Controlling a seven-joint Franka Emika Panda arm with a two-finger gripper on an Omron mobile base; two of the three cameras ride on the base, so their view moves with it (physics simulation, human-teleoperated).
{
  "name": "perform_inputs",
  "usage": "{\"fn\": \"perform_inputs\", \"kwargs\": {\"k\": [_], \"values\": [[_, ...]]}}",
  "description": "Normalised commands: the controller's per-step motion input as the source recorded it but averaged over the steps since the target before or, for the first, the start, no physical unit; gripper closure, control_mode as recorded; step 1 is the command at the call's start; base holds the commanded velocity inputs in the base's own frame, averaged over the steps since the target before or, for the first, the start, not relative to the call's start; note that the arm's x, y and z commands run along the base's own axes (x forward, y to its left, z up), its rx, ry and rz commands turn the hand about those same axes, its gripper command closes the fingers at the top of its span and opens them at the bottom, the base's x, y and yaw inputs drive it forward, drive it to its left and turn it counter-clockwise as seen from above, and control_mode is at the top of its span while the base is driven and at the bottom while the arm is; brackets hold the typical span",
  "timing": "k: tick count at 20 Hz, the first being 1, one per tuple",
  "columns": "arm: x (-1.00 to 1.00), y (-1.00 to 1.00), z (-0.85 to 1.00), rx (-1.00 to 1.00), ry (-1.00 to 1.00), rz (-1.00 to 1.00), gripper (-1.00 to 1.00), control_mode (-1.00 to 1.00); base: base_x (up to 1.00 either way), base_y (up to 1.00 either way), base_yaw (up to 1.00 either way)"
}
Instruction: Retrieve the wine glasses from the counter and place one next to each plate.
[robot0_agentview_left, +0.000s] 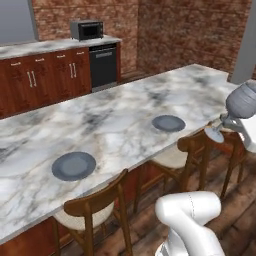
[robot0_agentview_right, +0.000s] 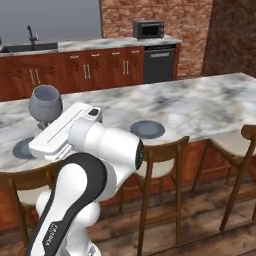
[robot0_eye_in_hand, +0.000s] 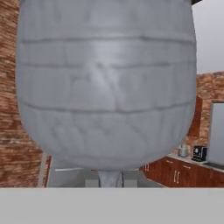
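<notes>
My gripper (robot0_eye_in_hand: 109, 181) is shut on the stem of one wine glass (robot0_eye_in_hand: 105, 83), whose rounded grey bowl looms large in the hand view. In the left base view the wine glass (robot0_agentview_left: 242, 100) hangs tilted at the right edge, over the chairs beside the island, with its foot pointing down-left. From the right base view the wine glass (robot0_agentview_right: 45, 105) rises above the white hand. Two blue-grey plates (robot0_agentview_left: 73, 165) (robot0_agentview_left: 168, 123) lie near the island's front edge, and both plates (robot0_agentview_right: 147, 129) (robot0_agentview_right: 22, 148) show again there. The counter (robot0_agentview_left: 50, 47) runs along the brick wall.
Wooden chairs (robot0_agentview_left: 95, 210) (robot0_agentview_left: 192, 150) line the near side of the marble island (robot0_agentview_left: 115, 115). On the counter stands a microwave (robot0_agentview_left: 87, 30), with a black dishwasher (robot0_agentview_left: 103, 65) below. A sink with a faucet (robot0_agentview_right: 31, 36) sits at the counter's left end.
</notes>
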Motion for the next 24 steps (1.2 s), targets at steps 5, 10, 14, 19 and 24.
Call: {"fn": "perform_inputs", "kwargs": {"k": [5,10,14,19,24], "values": [[0.0,0.0,0.0,0.0,0.0,0.0,1.0,1.0,0.35,0.02,0.41],[0.0,0.0,0.0,0.0,0.0,0.0,1.0,1.0,0.44,0.0,0.53],[0.0,0.0,0.0,0.0,0.0,0.0,1.0,1.0,0.47,0.0,0.38],[0.0,0.0,0.0,0.0,0.0,0.0,1.0,1.0,0.55,-0.01,0.3],[0.44,-0.02,0.0,0.0,0.15,0.15,1.0,-1.0,0.27,-0.01,0.11]]}}
